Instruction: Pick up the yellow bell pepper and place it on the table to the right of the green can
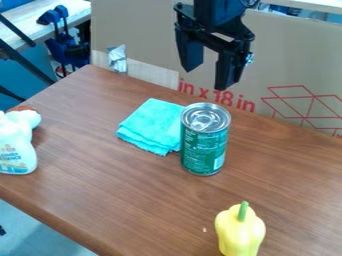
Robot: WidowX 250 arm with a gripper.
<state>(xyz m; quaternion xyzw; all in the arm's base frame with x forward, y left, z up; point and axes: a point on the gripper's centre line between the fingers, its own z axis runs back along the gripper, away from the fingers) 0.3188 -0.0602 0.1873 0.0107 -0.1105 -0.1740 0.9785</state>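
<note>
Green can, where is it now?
Camera view, just right of center: the green can stands upright on the wooden table, at the right edge of the folded turquoise cloth.

Workshop-like lab (blue clamps (67,51), cardboard backdrop (137,30))

Green cylindrical metal can (204,152), standing upright on the brown wood-grain desk (120,185); the silver top is closed, with its pull tab lying flat, and small pale print covers the side. Turquoise fabric cloth (151,124), folded into a compact, layered pad and lying flat just beside the can, toward the view's left. The can hides part of the cloth's near edge; whether the two touch cannot be determined.
</note>
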